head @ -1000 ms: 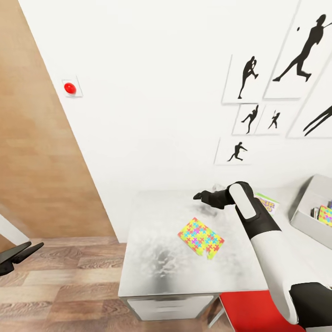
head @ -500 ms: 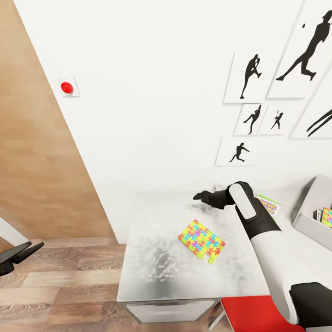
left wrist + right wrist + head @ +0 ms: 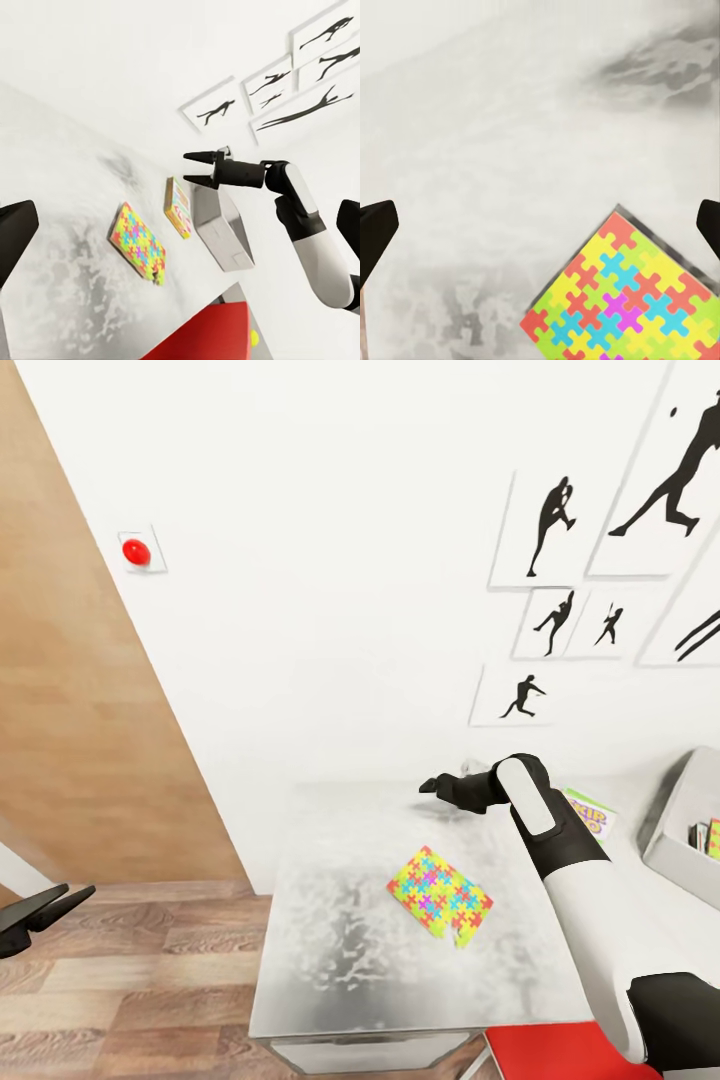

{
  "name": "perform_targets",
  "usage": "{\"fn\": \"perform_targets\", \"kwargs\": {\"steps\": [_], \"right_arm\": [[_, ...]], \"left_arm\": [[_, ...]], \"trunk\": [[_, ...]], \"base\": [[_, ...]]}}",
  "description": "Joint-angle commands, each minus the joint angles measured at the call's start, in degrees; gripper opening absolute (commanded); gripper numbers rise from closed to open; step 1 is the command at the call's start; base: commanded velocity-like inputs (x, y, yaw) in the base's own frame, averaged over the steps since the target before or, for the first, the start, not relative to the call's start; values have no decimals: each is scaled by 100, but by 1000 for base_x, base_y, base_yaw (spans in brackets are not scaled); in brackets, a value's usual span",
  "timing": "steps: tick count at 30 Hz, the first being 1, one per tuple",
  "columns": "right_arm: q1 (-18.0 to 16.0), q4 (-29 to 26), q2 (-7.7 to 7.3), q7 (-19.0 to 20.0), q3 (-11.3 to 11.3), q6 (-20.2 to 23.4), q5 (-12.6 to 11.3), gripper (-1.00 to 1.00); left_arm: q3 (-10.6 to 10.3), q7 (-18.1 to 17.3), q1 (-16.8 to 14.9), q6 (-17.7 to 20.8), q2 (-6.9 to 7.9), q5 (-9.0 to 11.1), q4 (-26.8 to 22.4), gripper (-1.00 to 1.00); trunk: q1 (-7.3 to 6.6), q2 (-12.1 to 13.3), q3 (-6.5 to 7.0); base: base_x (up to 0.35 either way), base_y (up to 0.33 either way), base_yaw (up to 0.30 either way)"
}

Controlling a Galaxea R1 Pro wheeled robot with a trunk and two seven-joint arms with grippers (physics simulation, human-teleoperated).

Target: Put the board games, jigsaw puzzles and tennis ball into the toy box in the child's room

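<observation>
Since the earlier frames the head camera has moved forward, so the toy box [image 3: 672, 822] sits nearer the picture's edge; the things themselves keep their places. A jigsaw puzzle [image 3: 440, 882], a flat slab of yellow, green, pink, blue and orange pieces, lies on the table [image 3: 330, 960]. The right gripper [image 3: 437, 784] hovers beyond it, empty, jaws apart. The left gripper [image 3: 45, 906], off the table, seems open.

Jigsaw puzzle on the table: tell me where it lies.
In the head view the jigsaw puzzle lies flat near the middle of the white table, nearer the robot than the open right tool and left of the Skip-Bo box.
</observation>
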Motion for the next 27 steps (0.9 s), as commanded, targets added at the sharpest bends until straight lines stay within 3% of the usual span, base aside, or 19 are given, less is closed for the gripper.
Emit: {"fn": "perform_targets", "kwargs": {"steps": [1, 13, 27], "right_arm": [[-6, -5, -6, -59, 18, 6, -60, 100], [-6, -5, -6, -58, 18, 6, -63, 100], [-6, 142, -6, -66, 41, 6, -55, 100]], "left_arm": [[1, -26, -4, 61, 1, -9, -2, 100], [1, -26, -4, 61, 3, -10, -1, 100], [9, -26, -4, 67, 6, 11, -34, 100]], "trunk": [[4, -11, -11], [4, -11, -11], [4, -11, -11]], "base": [[39, 0, 0], [105, 0, 0], [10, 0, 0]]}}
